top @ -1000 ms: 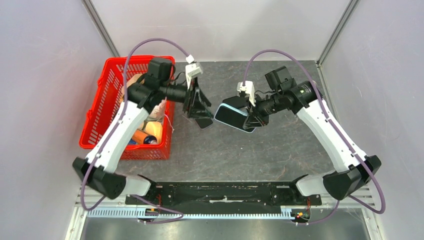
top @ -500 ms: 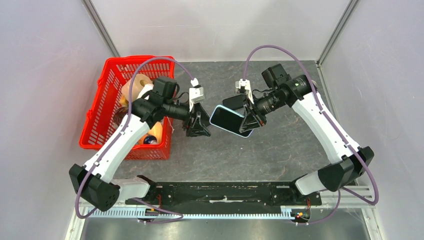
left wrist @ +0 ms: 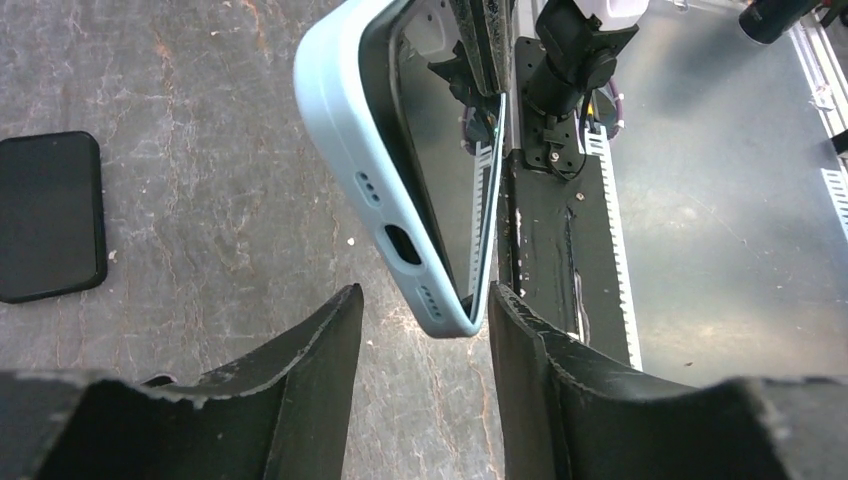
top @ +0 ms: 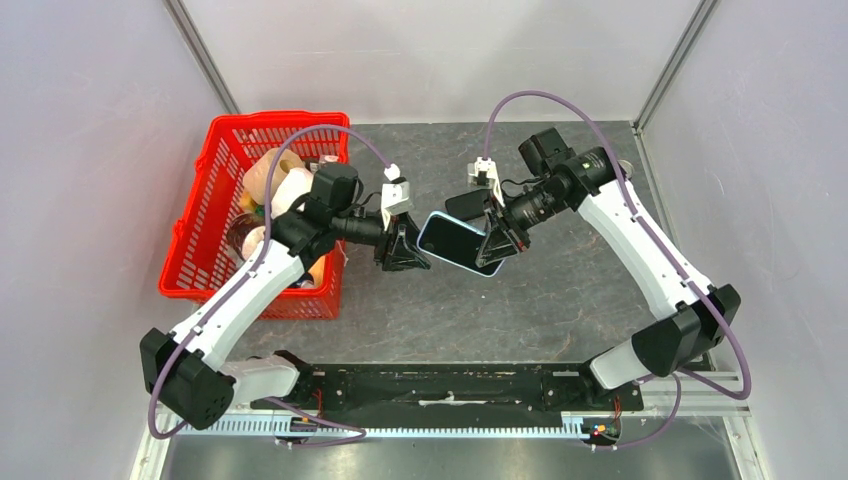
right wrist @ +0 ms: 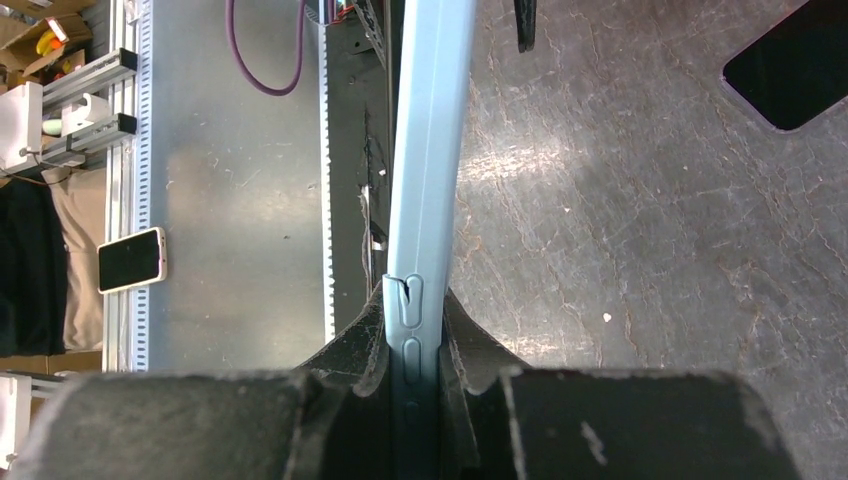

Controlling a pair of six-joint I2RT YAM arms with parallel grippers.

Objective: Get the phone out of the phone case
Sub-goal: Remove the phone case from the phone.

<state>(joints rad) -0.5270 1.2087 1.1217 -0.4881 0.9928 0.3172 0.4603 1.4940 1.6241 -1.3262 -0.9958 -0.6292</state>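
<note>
The left gripper [left wrist: 422,305] has its two black fingers partly open. One finger sits on each side of the bottom end of the soft light-blue phone case [left wrist: 340,110]. It is not holding anything. The dark glass phone [left wrist: 445,170] is inside the case, up in the air above the grey stone-look table [left wrist: 200,80]. The right gripper [right wrist: 415,312] is pinched tight on the thin edge of the case.

The pinch is narrow, so if the left fingers push or pull hard, the case may twist and slip out. Then the phone could drop onto the table.

If the left fingers close on the case and the phone together, the phone may not come out at all.

A flat black slab [left wrist: 48,215] lies on the table underneath, and a falling phone could hit it. The red plastic basket [top: 270,117] is close by but looks safe.
</note>
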